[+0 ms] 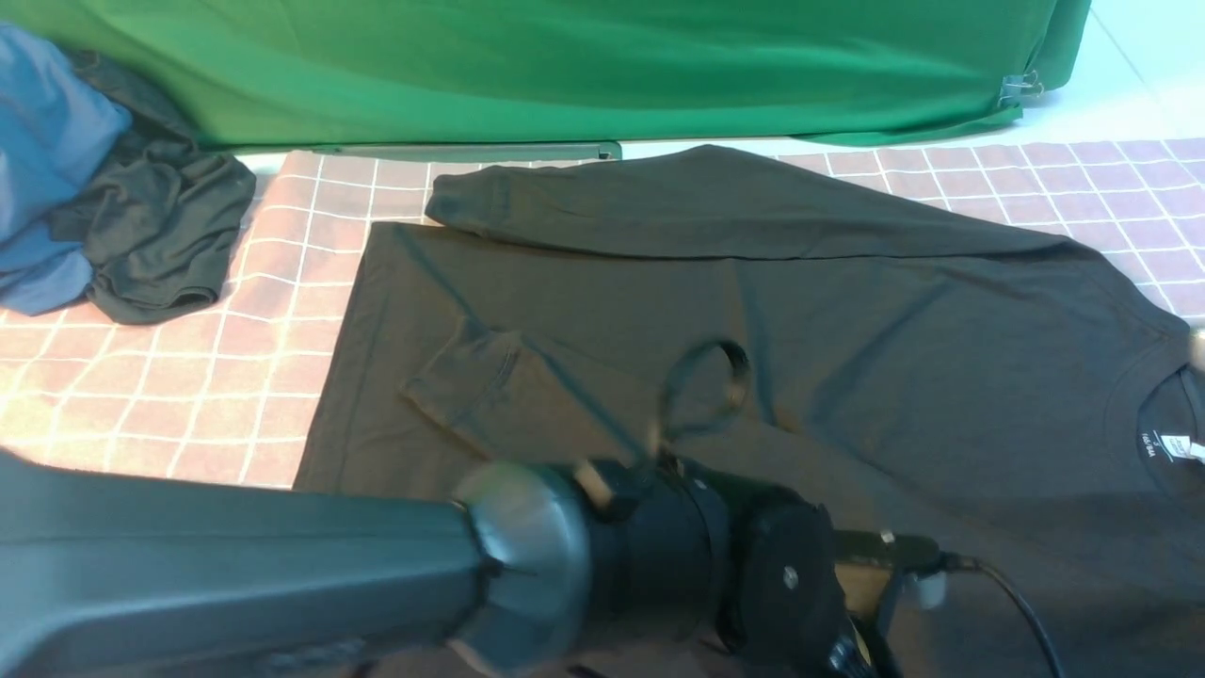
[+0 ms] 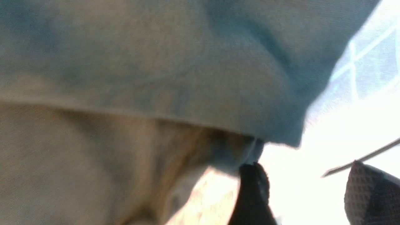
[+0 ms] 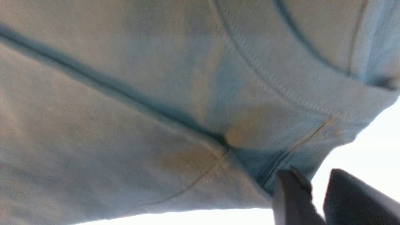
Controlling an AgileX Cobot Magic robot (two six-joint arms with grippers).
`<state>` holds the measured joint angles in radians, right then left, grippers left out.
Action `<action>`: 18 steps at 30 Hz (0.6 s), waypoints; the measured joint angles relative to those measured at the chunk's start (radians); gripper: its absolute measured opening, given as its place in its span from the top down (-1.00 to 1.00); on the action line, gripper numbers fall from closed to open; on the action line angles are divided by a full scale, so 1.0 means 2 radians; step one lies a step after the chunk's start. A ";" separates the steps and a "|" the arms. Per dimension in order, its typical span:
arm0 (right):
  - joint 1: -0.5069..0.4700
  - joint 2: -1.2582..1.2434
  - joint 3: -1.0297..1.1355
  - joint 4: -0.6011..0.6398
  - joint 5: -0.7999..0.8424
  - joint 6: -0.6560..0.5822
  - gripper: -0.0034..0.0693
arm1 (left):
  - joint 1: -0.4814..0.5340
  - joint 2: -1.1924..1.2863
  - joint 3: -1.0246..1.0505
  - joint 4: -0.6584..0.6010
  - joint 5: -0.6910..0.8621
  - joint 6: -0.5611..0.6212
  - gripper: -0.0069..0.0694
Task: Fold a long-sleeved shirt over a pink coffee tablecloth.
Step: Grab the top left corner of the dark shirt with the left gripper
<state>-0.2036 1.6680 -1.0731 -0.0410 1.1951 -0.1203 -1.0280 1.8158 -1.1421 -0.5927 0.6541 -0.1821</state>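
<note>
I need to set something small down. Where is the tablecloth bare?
Bare tablecloth lies between the clothes pile and the hem of the shirt, and past its shoulder by the green backdrop. The near edge is crowded by the left arm.

I have my dark grey left arm [image 1: 235, 556] stretched low, its black left gripper [image 2: 304, 170] gaping wide; my black right gripper [image 3: 314, 178] is about a third open.

Green backdrop fabric [image 1: 565, 66] hung across the far side, metal clip [image 1: 1019, 89] pinched its lower right edge, blue garment [image 1: 47, 151] lay bunched at far left, crumpled dark grey garment [image 1: 160, 226] rested against it, dark flat bar [image 1: 471, 152] sat under the backdrop hem.
</note>
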 joint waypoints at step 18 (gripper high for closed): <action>0.125 -0.171 -0.020 0.134 -0.052 -0.053 0.81 | 0.377 -0.028 -0.196 0.173 0.077 -0.098 0.78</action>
<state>0.0459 1.3255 -1.1131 0.2270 1.0904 -0.2259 -0.2747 1.7591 -1.5334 -0.2475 0.8073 -0.3783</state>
